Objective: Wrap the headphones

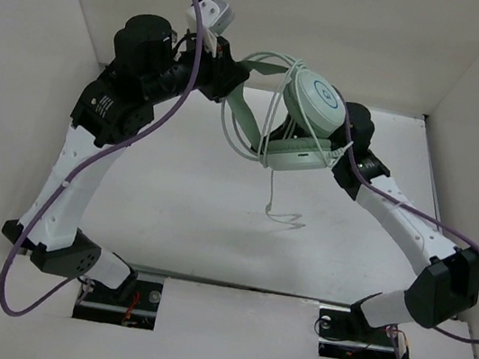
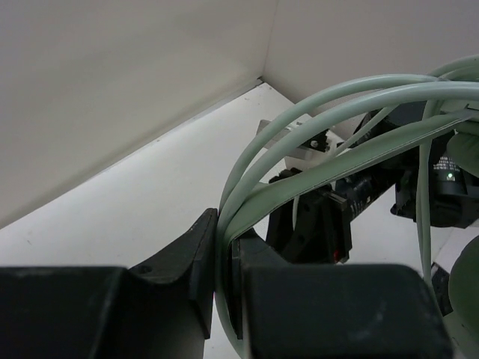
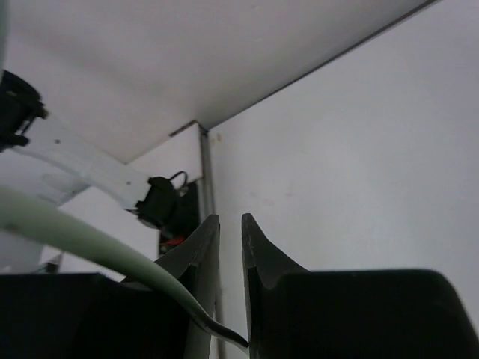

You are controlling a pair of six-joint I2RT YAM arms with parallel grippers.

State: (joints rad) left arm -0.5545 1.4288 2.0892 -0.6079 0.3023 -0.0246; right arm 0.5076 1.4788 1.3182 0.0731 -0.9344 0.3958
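Observation:
The mint-green headphones point(image 1: 316, 102) are held in the air between both arms, one round earcup facing up and the second earcup point(image 1: 297, 160) below it. My left gripper point(image 1: 231, 83) is shut on the thin double headband point(image 2: 322, 101), which runs between its fingertips in the left wrist view point(image 2: 224, 224). My right gripper point(image 3: 230, 218) sits under the earcups, mostly hidden in the top view. Its jaws are almost together, and the pale cable point(image 3: 90, 243) dips low between them, not pinched. Cable loops lie round the upper earcup, and a loose end point(image 1: 281, 213) hangs to the table.
White walls close in the white table point(image 1: 170, 214) at the back and on both sides. Thick purple arm cables point(image 1: 116, 151) trail along both arms. The right arm's black wrist point(image 2: 374, 187) is just behind the headband.

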